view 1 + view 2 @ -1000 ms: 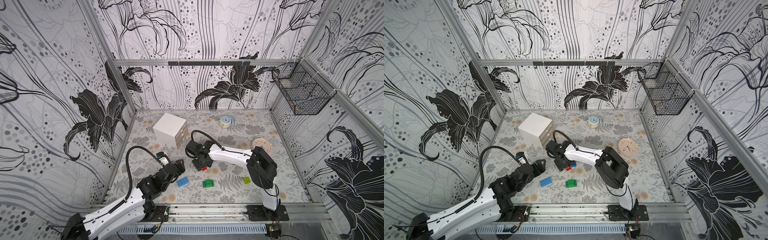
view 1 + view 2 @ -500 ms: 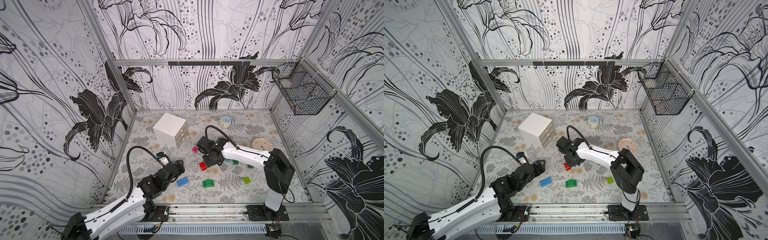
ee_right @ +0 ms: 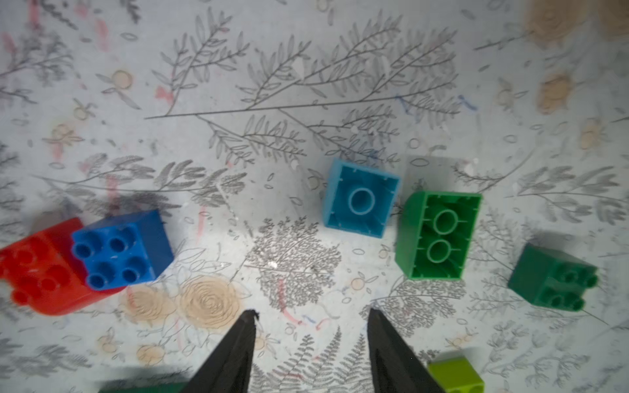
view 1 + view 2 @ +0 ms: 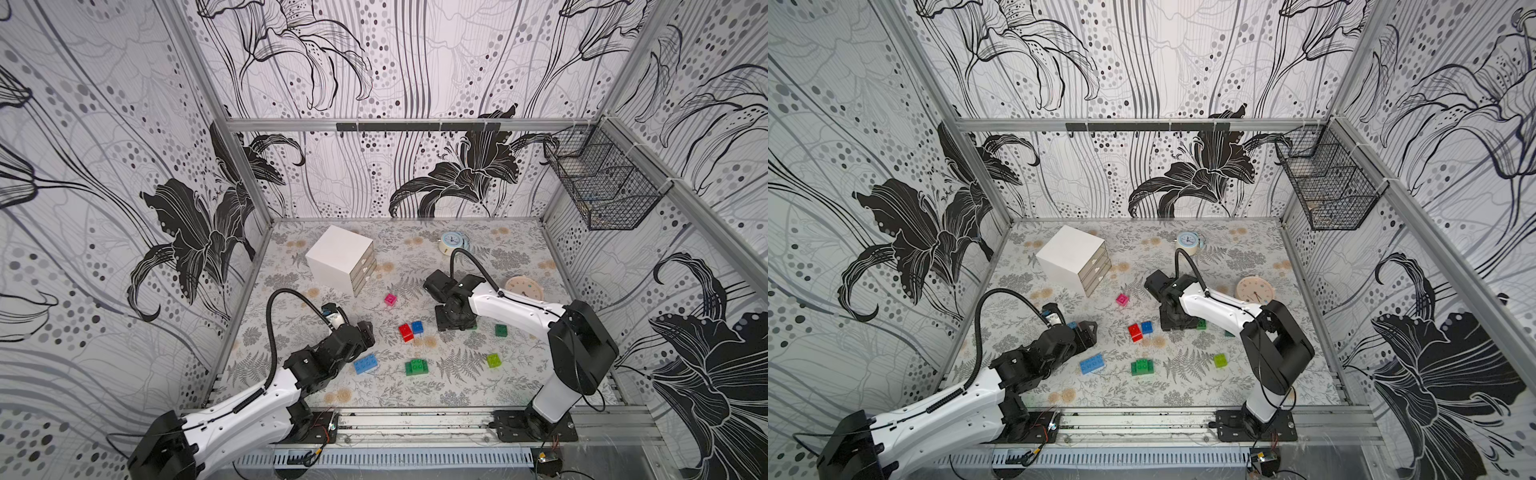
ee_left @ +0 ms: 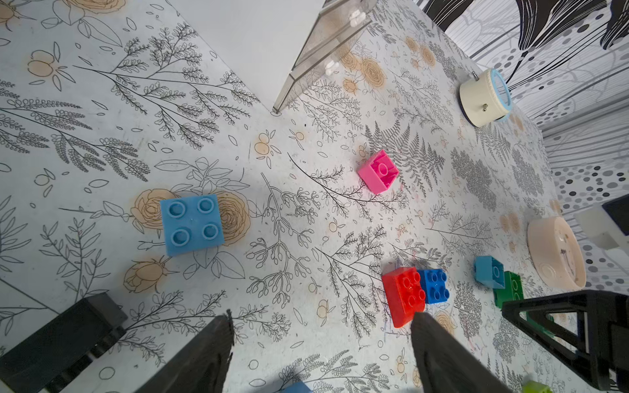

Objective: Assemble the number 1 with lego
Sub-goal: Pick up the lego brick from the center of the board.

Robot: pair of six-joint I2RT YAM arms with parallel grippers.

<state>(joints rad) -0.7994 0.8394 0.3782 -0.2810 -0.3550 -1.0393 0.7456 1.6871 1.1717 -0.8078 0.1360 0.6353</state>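
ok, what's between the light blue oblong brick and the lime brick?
A green brick, touching neither the oblong brick nor the lime brick; shows in both top views.

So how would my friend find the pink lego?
Find the big white drawer box. Just in front of its drawers, the pink lego brick lies alone. It is the only pink one, tipped so its hollow underside shows.
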